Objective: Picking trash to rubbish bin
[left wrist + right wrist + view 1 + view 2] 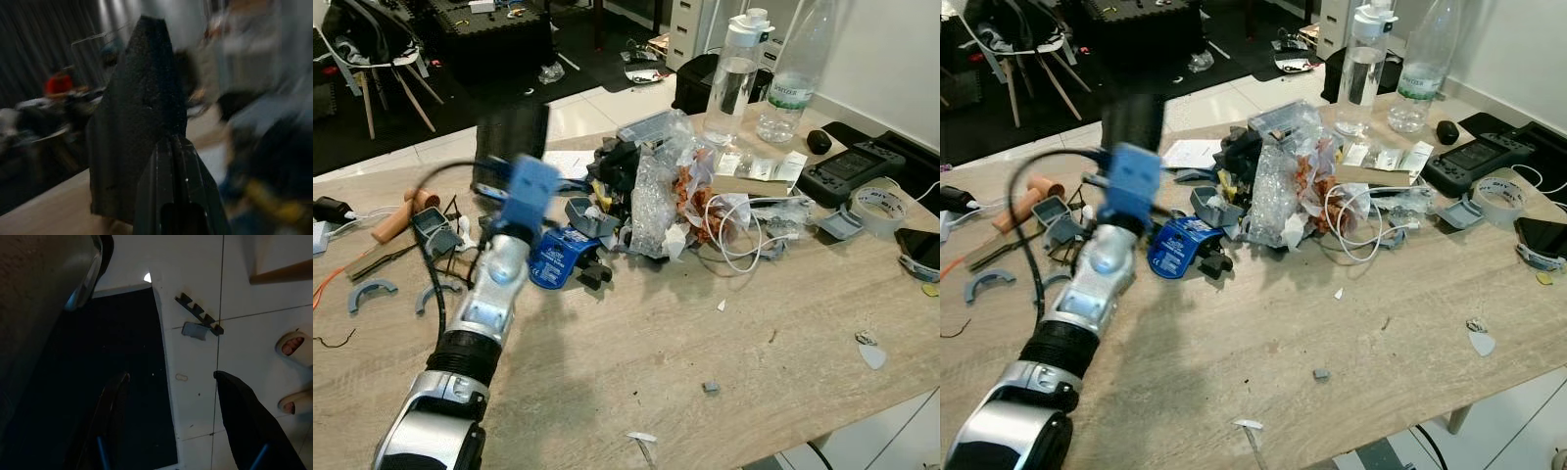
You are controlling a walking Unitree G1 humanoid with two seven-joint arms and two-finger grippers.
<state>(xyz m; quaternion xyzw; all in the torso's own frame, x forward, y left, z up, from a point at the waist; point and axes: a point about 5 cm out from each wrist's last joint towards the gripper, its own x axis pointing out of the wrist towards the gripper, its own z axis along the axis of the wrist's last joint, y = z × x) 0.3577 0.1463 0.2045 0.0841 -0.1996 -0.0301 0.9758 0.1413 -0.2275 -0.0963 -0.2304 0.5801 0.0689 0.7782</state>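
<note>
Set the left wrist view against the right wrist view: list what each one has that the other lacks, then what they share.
Left wrist view, blurred: the left gripper with its fingers pressed together on a flat black piece that rises past them, above the wooden table, with smeared clutter behind.

Right wrist view, sharp: the right gripper spread open and holding nothing, over a white tiled floor with a dark mat, a toothed black strip, a grey scrap and a person's feet in pale slippers.

Shared: each looks along its own two black fingers.
</note>
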